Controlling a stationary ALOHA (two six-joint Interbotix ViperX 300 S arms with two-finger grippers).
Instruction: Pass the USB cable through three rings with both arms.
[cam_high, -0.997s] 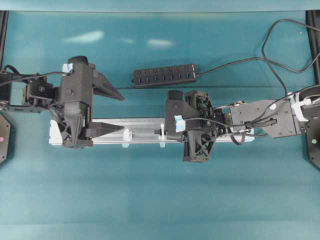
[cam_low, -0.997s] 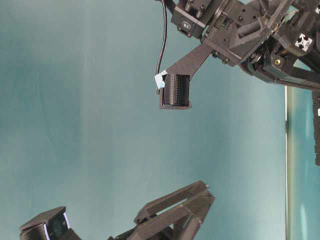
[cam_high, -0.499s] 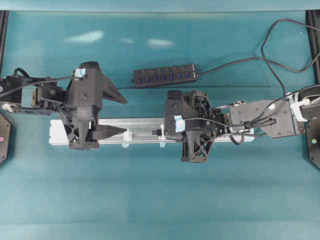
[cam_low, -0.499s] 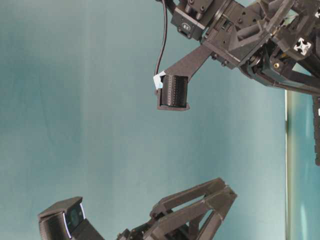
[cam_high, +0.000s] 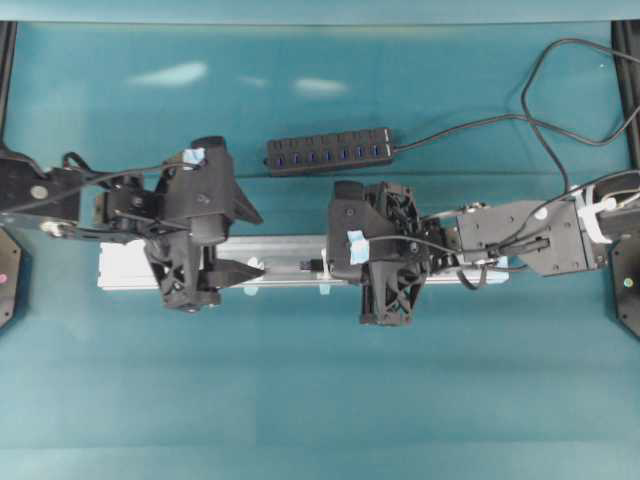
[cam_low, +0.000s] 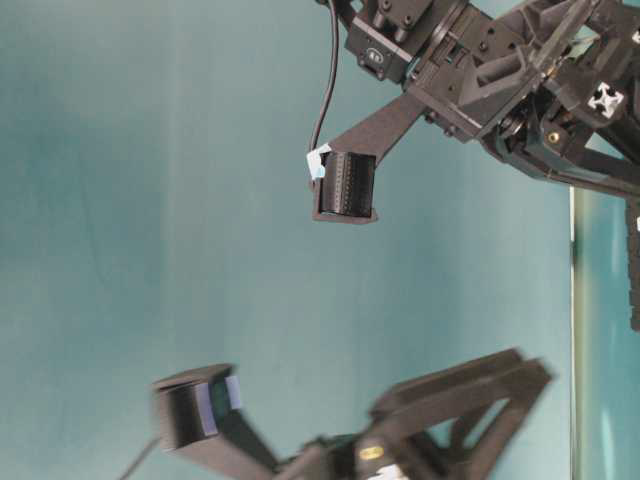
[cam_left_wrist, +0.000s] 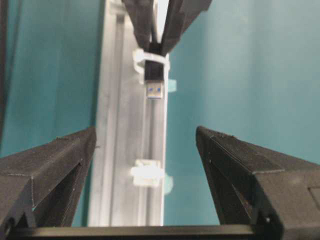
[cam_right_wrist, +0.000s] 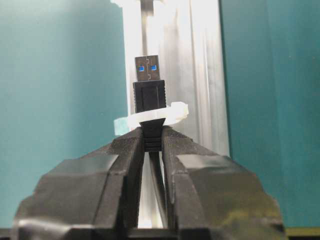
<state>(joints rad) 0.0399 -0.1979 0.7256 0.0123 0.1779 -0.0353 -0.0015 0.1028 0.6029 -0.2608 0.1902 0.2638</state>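
The USB cable's black plug (cam_right_wrist: 149, 85) pokes through one white ring (cam_right_wrist: 159, 115) on the silver rail (cam_right_wrist: 175, 60). My right gripper (cam_right_wrist: 152, 137) is shut on the plug's ribbed rear, just behind that ring. From the left wrist view the plug (cam_left_wrist: 154, 86) points toward me through the ring (cam_left_wrist: 150, 59), and a nearer ring (cam_left_wrist: 147, 172) lies between my wide-open left fingers (cam_left_wrist: 235, 160). Overhead, the left gripper (cam_high: 255, 243) straddles the rail (cam_high: 285, 246) at a ring (cam_high: 254, 269), a short gap from the plug (cam_high: 308, 265) and the right gripper (cam_high: 330, 264).
A black multi-port hub (cam_high: 330, 152) lies behind the rail, its cord curling to the back right. The right arm (cam_high: 520, 235) stretches over the rail's right end. Teal table surface surrounds the rail on all sides.
My left arm has travelled right along the rail, bringing its open fingers close to the plug. The right gripper has stayed in place, still holding the plug.
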